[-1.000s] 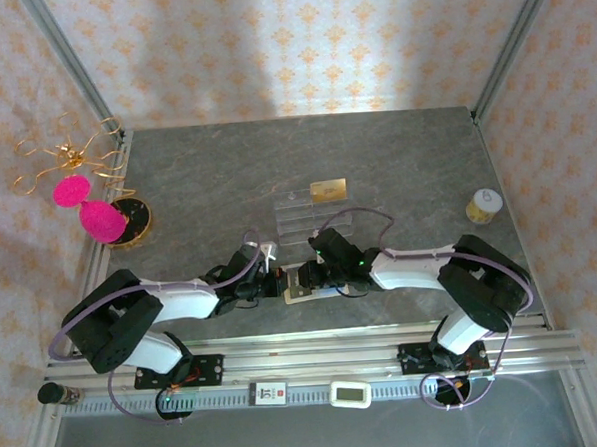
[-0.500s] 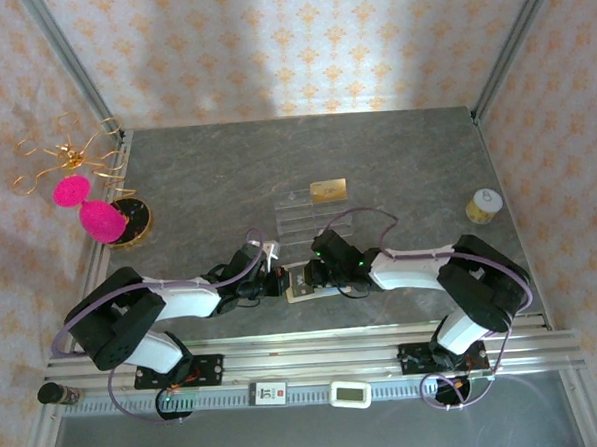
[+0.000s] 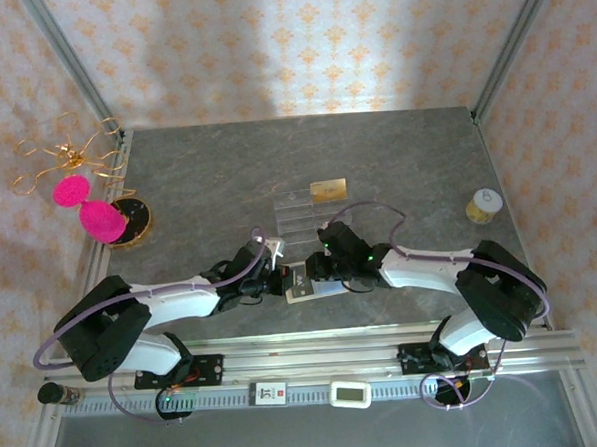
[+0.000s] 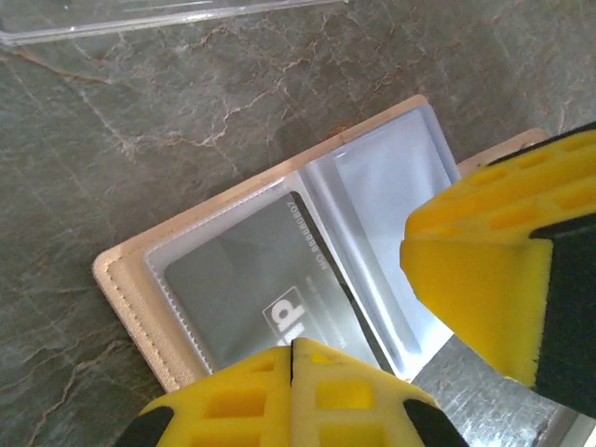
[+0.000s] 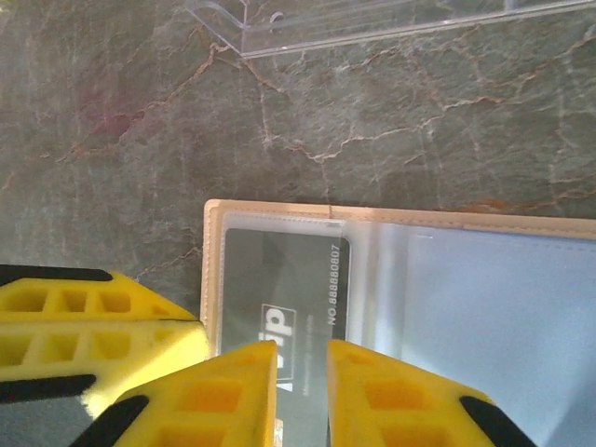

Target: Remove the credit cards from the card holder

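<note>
- First, from above: the beige-tan leather-like folding card holder (image 3: 307, 290) lies open on the grey marbled table (image 3: 197, 189) near its front edge. The left gripper (image 3: 279, 282) and the right gripper (image 3: 316, 271) meet over it and cover part of it. Their fingers are too small to read here.
- The gold-yellow thin rectangular card (image 3: 328, 189) lies further back, at the clear acrylic slotted tray (image 3: 298, 218).
- Then the left wrist: the left gripper (image 4: 291, 349) has its yellow fingers pressed together at the card holder's (image 4: 126, 289) near edge. Whether they pinch that edge is cut off.
- The dark thin rectangular card (image 4: 251, 289) sits inside a clear sleeve.
- Lastly the right wrist: the right gripper (image 5: 303, 349) holds its fingers slightly apart, with a narrow gap over the dark card (image 5: 279, 279). Contact is hidden.
</note>
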